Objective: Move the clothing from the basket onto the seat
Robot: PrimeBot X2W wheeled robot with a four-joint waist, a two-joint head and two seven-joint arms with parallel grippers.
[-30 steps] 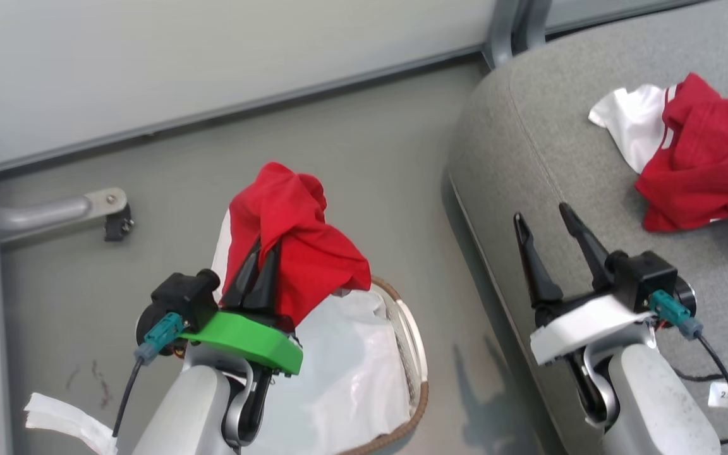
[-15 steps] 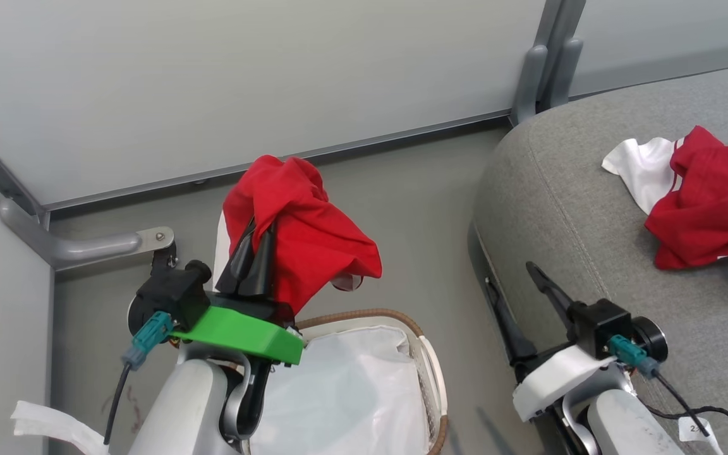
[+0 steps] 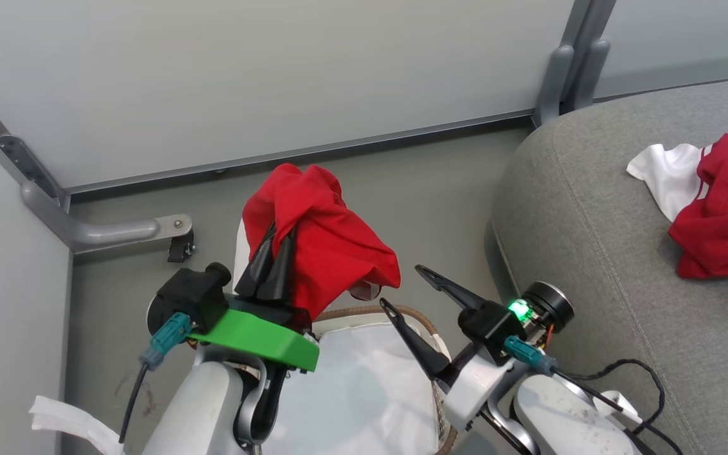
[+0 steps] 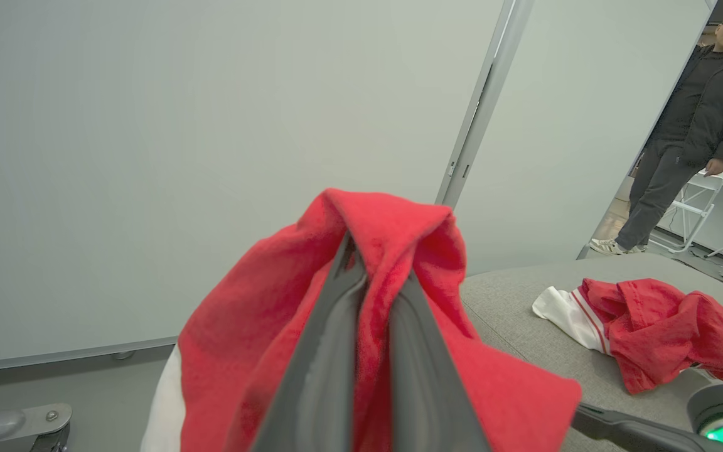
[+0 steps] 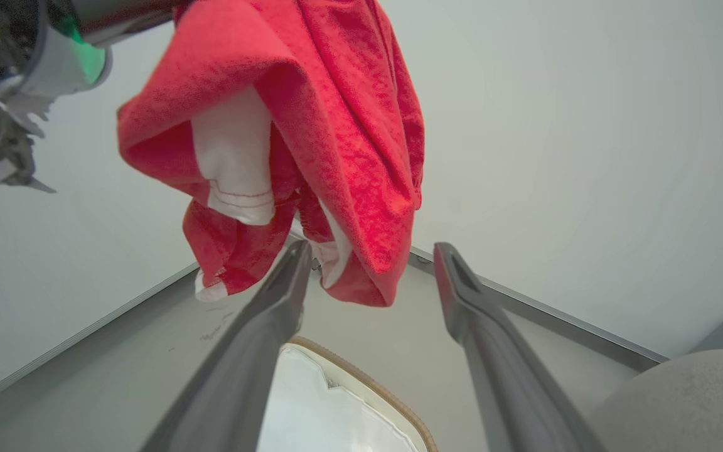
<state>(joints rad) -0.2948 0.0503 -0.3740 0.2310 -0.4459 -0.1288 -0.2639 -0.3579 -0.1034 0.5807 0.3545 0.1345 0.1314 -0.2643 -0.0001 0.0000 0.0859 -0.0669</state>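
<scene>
The left gripper (image 3: 280,235) is clamped on a red garment (image 3: 332,253) above the basket (image 3: 364,379). The right gripper (image 3: 400,285) has its fingers apart. 1 other garment (image 3: 721,227) lies on the seat (image 3: 591,253).

I've got one red garment (image 3: 323,243) pinched tight in my left hand (image 3: 280,230), bunched over the fingers and hanging clear above the laundry basket (image 3: 352,309), with a white panel showing on its underside. The basket, brown woven rim and white liner (image 3: 364,392), stands on the floor near the grey seat (image 3: 591,208). A second red garment (image 3: 715,215), white panel and striped trim showing, lies crumpled on the seat cushion
</scene>
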